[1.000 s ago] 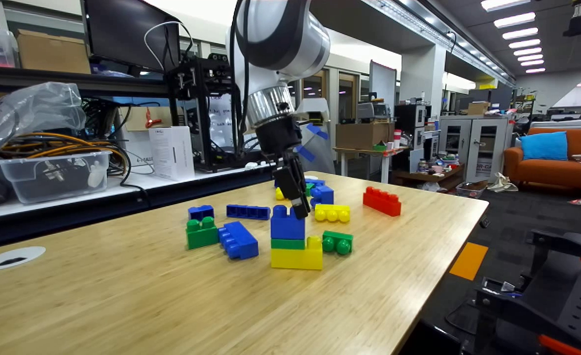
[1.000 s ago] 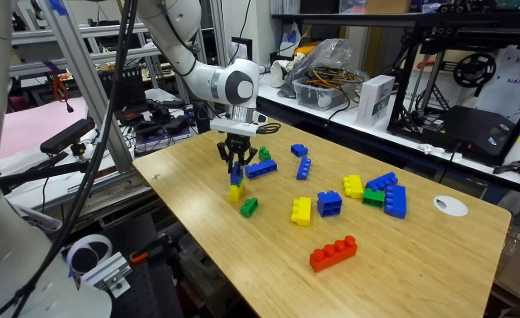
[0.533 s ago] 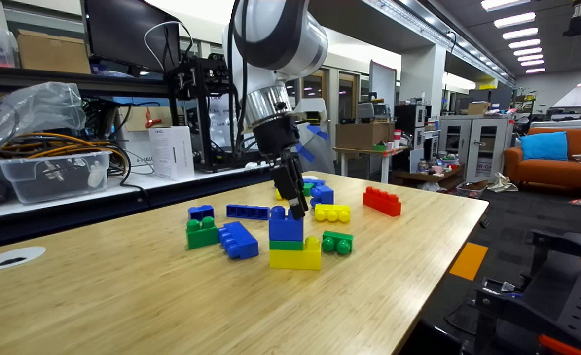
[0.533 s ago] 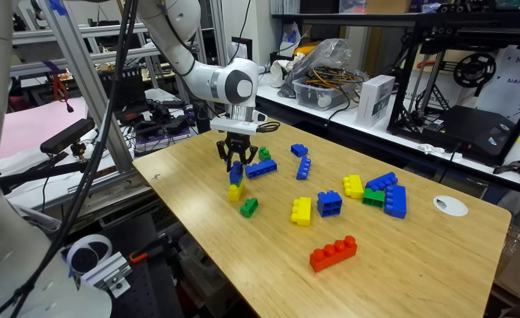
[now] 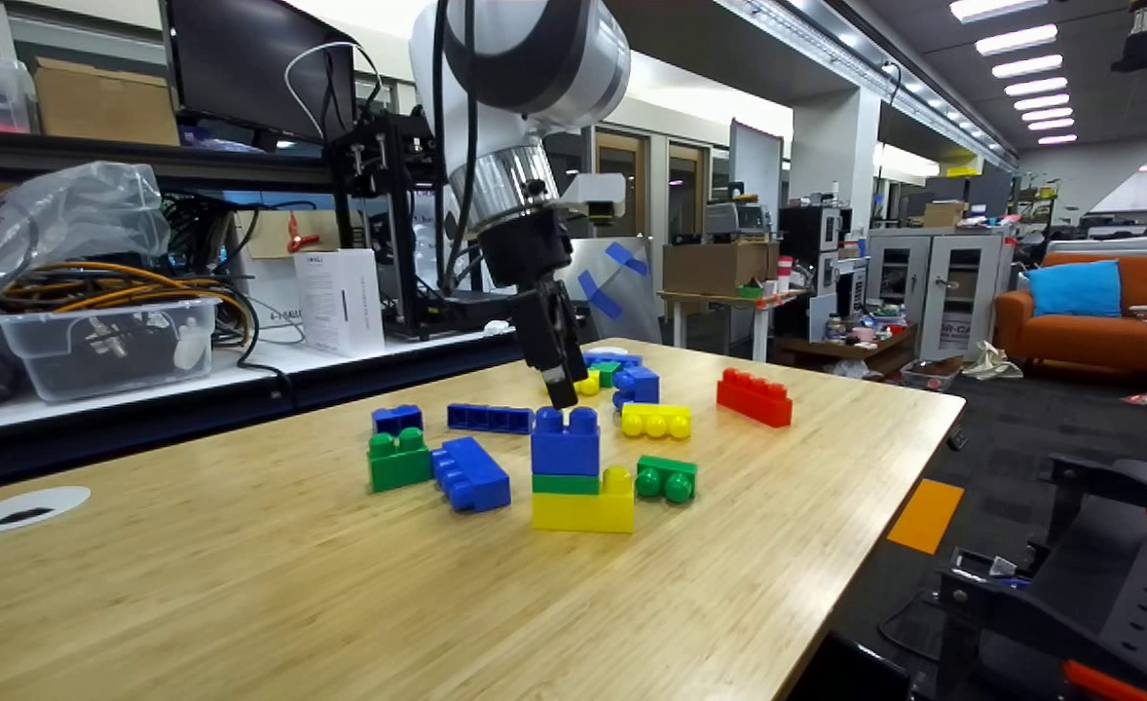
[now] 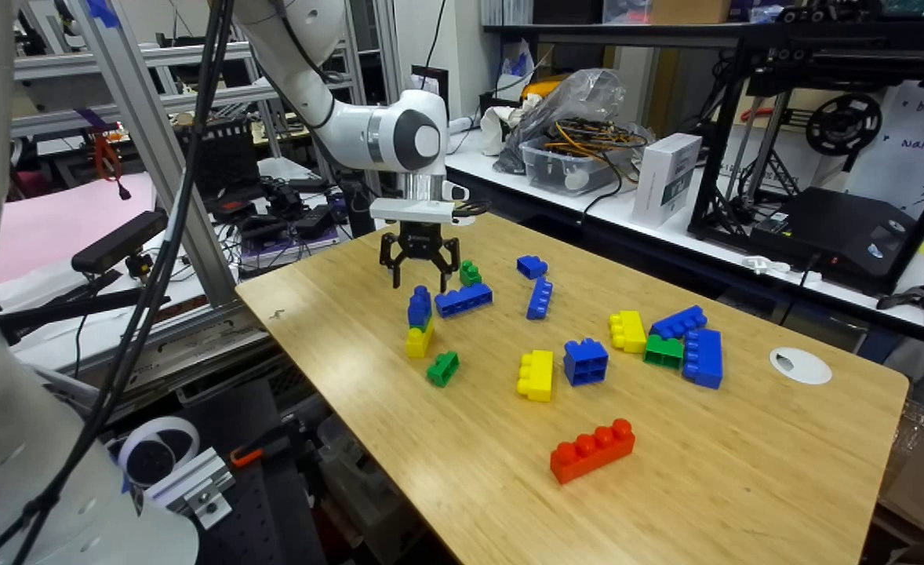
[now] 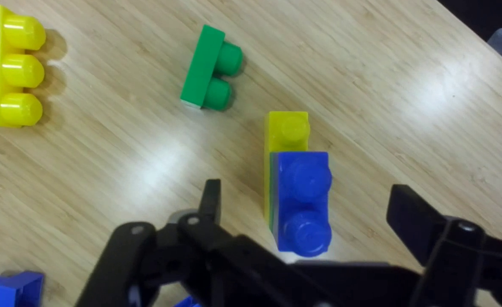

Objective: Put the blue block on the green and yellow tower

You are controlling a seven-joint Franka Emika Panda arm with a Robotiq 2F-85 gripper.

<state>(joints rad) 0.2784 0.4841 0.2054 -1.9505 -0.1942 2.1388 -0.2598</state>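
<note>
The blue block (image 5: 566,454) sits upright on the green and yellow tower (image 5: 583,512) in both exterior views. A green band shows between the blue and the yellow, and one yellow stud stays bare beside the blue block. My gripper (image 6: 420,284) hangs just above the blue block, jaws wide apart and nothing between them. From the wrist view, the blue block (image 7: 304,202) appears between the two spread fingers (image 7: 413,221) but touches neither. The tower's yellow end (image 7: 288,130) sticks out past it.
Around the tower lie a small green brick (image 6: 442,368), a long blue brick (image 6: 464,300), a yellow brick (image 6: 536,375) and another green brick (image 5: 398,460). A red brick (image 6: 592,450) is farther off. The table's edge (image 6: 352,443) runs near the tower.
The gripper has let go of the blue block, spread its fingers and risen above it. The block stays on the tower, which shifted only very slightly.
</note>
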